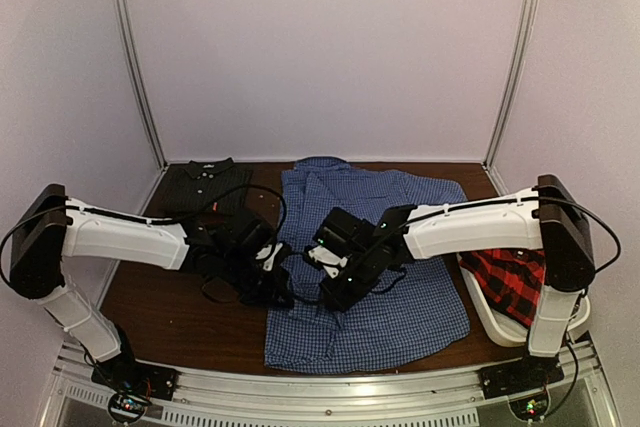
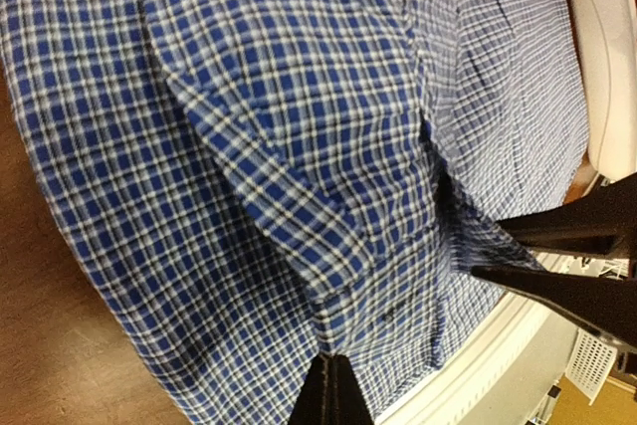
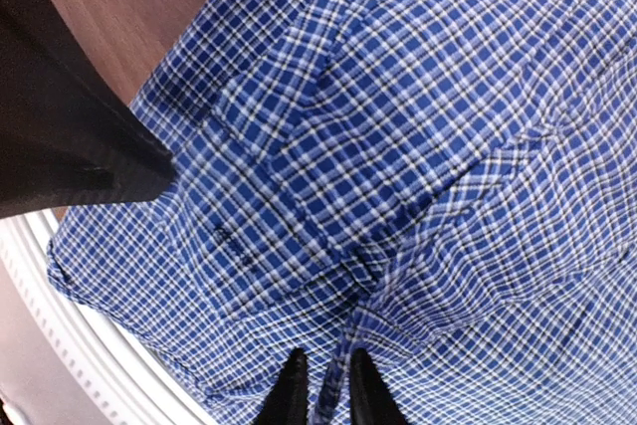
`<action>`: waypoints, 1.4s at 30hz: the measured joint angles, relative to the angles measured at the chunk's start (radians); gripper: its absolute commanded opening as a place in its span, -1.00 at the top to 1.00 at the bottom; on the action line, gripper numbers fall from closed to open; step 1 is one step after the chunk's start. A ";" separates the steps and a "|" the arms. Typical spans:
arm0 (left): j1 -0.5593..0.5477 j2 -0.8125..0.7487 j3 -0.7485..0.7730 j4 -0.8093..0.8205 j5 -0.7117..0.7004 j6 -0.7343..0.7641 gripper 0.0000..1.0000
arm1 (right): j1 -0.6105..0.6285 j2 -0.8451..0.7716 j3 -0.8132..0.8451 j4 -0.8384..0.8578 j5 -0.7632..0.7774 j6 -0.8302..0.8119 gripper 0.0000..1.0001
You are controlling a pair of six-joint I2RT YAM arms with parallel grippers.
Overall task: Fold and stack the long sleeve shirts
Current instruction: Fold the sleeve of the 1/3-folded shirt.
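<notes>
In the left wrist view, the left gripper [image 2: 331,397] is pinching a raised fold of the blue gingham shirt [image 2: 249,146], its fingers pressed together on the cloth. In the right wrist view, the right gripper [image 3: 326,392] has a ridge of that shirt between slightly open fingers. From above, the shirt is lying spread on the table [image 1: 170,317]. The charcoal shirt [image 1: 205,185] is sitting folded off its far left corner, and the red plaid shirt [image 1: 510,277] is resting in the white tub [image 1: 492,319] just right of it.

Brown table [image 1: 170,319]: blue gingham shirt [image 1: 400,317] centre, charcoal shirt [image 1: 205,185] far-left, white tub [image 1: 488,311] right.
</notes>
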 measured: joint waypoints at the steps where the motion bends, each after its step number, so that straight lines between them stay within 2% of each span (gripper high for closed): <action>1: 0.000 0.000 -0.008 -0.009 0.000 0.000 1.00 | 0.001 0.000 -0.005 0.011 -0.010 -0.001 0.36; 5: 0.000 0.000 -0.024 -0.014 -0.006 0.000 1.00 | 0.001 -0.008 -0.025 0.047 -0.034 0.017 0.22; 11: 0.000 -0.001 -0.039 -0.019 -0.012 -0.001 1.00 | 0.001 -0.050 -0.032 0.077 -0.040 0.031 -0.14; 14: 0.000 -0.004 -0.053 -0.022 -0.012 -0.001 1.00 | -0.002 -0.079 -0.032 0.092 -0.035 0.036 -0.23; 23: 0.000 -0.022 -0.085 -0.037 0.002 -0.001 1.00 | -0.040 -0.162 -0.066 0.145 0.019 0.049 -0.24; 35: 0.000 -0.032 -0.142 -0.027 0.040 -0.010 1.00 | -0.054 -0.165 -0.121 0.182 0.052 0.067 -0.22; 39: -0.001 -0.043 -0.150 -0.029 0.037 -0.019 0.70 | -0.054 -0.165 -0.127 0.204 0.049 0.076 -0.22; 42: -0.001 -0.067 -0.150 -0.040 0.031 -0.023 0.56 | -0.054 -0.163 -0.130 0.216 0.046 0.080 -0.18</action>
